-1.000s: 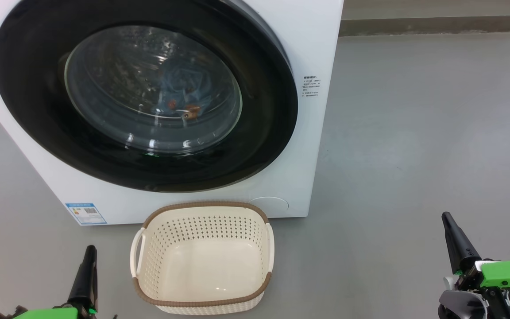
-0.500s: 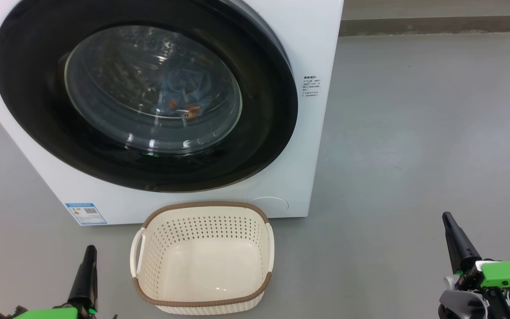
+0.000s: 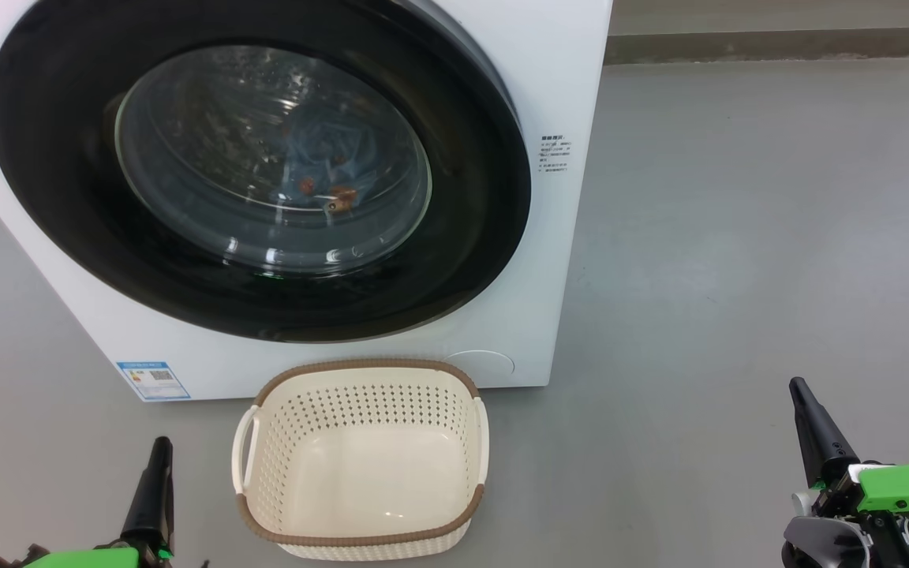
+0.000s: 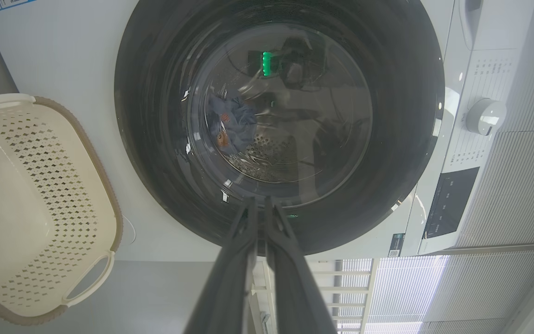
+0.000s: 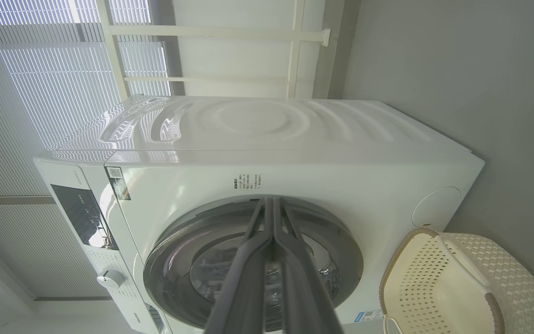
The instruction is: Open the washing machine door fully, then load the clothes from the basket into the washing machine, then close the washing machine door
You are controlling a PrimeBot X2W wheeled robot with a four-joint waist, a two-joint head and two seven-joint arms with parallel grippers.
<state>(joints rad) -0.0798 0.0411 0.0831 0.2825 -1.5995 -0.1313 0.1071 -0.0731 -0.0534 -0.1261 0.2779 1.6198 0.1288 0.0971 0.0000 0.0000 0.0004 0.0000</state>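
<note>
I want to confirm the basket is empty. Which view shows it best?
The head view: the basket stands whole, seen from above, its floor bare. The left wrist view crops the basket at the left edge; the right wrist view cuts it at the bottom edge.

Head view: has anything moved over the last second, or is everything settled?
Nothing visibly changed. The washing machine door is closed with the clothes behind its glass, the basket stands empty in front, and the left tool and right tool stay shut, holding nothing.
</note>
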